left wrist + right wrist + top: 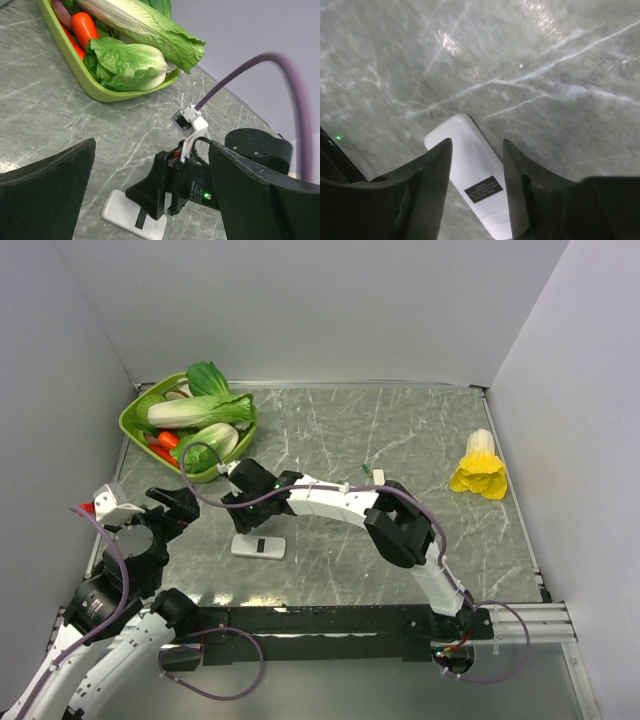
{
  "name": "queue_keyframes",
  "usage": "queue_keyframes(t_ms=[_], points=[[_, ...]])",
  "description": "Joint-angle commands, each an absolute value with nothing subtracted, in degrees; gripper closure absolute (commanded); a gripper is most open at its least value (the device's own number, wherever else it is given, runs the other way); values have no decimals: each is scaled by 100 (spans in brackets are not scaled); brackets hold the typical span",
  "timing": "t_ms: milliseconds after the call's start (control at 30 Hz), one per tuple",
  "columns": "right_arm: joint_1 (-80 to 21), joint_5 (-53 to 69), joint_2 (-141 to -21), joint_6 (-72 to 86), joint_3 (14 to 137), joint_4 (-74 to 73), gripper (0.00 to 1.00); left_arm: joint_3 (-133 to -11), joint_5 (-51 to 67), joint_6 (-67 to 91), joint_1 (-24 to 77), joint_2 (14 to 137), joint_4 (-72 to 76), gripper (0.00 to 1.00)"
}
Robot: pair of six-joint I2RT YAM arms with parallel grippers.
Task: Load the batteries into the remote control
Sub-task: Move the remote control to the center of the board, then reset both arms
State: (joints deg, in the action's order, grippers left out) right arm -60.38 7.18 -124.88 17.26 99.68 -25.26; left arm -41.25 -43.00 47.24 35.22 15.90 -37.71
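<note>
The remote control [262, 547] lies flat on the grey marble table, plain white back up, with a small dark label showing [483, 189]. My right gripper [476, 145] reaches across from the right and comes down on it, its two black fingers opening astride the remote's long edges. The left wrist view shows one of those fingers [150, 192] standing on the remote [122, 212]. My left gripper [180, 505] hovers just left of it, jaws wide open [152, 145] and holding nothing. No batteries show in any view.
A green basket [130, 420] of toy vegetables stands at the back left, close behind the arms. A yellow toy vegetable [480, 468] lies at the right. A small white piece [378, 475] with green bits rests mid-table. Grey walls enclose three sides.
</note>
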Motion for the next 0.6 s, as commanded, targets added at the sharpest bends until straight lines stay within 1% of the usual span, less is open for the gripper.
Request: queue_keyframes(t_ms=[0, 33, 67, 100, 133, 167, 200, 233, 267, 300, 333, 367, 400, 433, 467, 567], points=[[-5890, 660, -11788, 2083, 9576, -2058, 28, -4140, -4447, 4632, 3507, 1459, -3823, 1], [-5776, 633, -11551, 2135, 9258, -1865, 24, -4122, -4430, 4571, 3507, 1415, -3806, 1], [-5670, 589, -11009, 2179, 8924, -1594, 16, -4113, -4421, 4527, 3498, 1389, -3788, 1], [-5382, 554, -10708, 2206, 8260, -1452, 13, -4105, -4421, 4474, 3507, 1371, -3771, 1], [-5222, 380, -10401, 2215, 7922, -1346, 7, -4087, -4395, 4343, 3507, 1310, -3736, 1], [-5073, 256, -9754, 2215, 7597, -1284, 4, -4070, -4360, 4290, 3507, 1275, -3701, 1], [-4889, 124, -9399, 2206, 6993, -1222, 2, -4061, -4325, 4237, 3507, 1231, -3639, 1], [-4539, -173, -9047, 2136, 6692, -1187, 1, -4043, -4229, 4141, 3498, 1143, -3586, 3], [-4318, -315, -8330, 2101, 6410, -1169, 1, -4026, -4184, 4105, 3507, 1099, -3542, 3], [-4133, -490, -7958, 2066, 5929, -1221, 1, -4017, -4140, 4070, 3507, 1055, -3446, 3], [-3705, -649, -7597, 2013, 5715, -1300, 0, -3964, -4079, 4000, 3498, 994, -3411, 3], [-3509, -920, -6906, 1960, 5539, -1370, 0, -3955, -4078, 3982, 3498, 967, -3375, 3], [-3324, -1053, -6560, 1925, 5250, -1458, 0, -3955, -4087, 3964, 3507, 958, -3331, 3], [-3113, -1168, -6235, 1864, 5117, -1668, 0, -3981, -4104, 3938, 3498, 949, -3314, 3], [-2798, -1413, -5614, 1846, 5020, -1800, 0, -3999, -4131, 3911, 3507, 949, -3296, 3], [-2427, -1975, -4512, 1811, 4765, -2363, 0, -4095, -4157, 3683, 3507, 1002, -3173, 3]])
